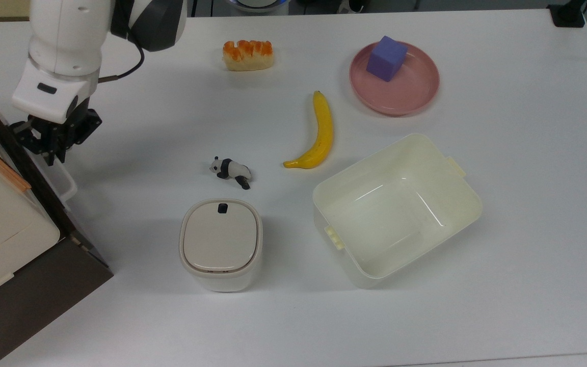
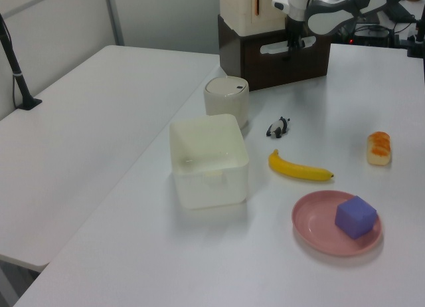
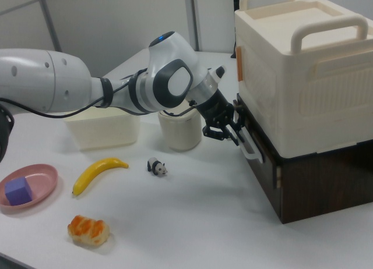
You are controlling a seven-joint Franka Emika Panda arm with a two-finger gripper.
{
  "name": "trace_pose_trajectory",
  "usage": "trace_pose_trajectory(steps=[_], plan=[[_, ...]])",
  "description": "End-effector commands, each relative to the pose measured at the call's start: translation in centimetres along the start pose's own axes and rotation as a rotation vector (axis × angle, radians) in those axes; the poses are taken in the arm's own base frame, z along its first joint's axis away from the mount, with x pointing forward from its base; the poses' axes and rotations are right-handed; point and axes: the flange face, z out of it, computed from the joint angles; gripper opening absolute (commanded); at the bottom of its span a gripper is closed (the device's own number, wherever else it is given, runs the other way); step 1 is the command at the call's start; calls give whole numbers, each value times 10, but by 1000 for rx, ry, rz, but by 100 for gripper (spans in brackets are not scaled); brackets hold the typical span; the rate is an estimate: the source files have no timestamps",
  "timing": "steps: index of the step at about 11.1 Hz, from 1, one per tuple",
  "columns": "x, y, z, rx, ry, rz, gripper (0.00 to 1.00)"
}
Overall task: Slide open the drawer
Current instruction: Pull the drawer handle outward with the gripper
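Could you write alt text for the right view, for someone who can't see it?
A white robot arm reaches across a white table, its gripper at the white handle of a dark brown drawer under a cream appliance. On the right view's left lie a banana, toy panda, pastry and pink plate.

A yellow banana (image 1: pixel 318 133), a purple cube (image 1: pixel 386 58) on a pink plate (image 1: pixel 410 97), and a black-and-white panda (image 1: pixel 230 171) are lying on the white table (image 1: pixel 528 255); the drawer (image 3: pixel 252 127) is showing dark brown.
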Motion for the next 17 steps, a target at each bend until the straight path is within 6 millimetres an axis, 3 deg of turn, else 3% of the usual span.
trace_pose_trajectory(steps=[1,7,12,13,14,15,16,17], plan=[[-1,-36,-25,26,1,-26,2],[1,-80,-45,66,15,-74,2],[4,-89,-44,75,13,-53,3],[3,-91,-42,78,10,-56,7],[2,-90,-42,80,8,-53,35],[2,-89,-41,81,6,-50,75],[2,-88,-42,87,-2,-44,87],[1,-89,-44,96,-10,-37,91]])
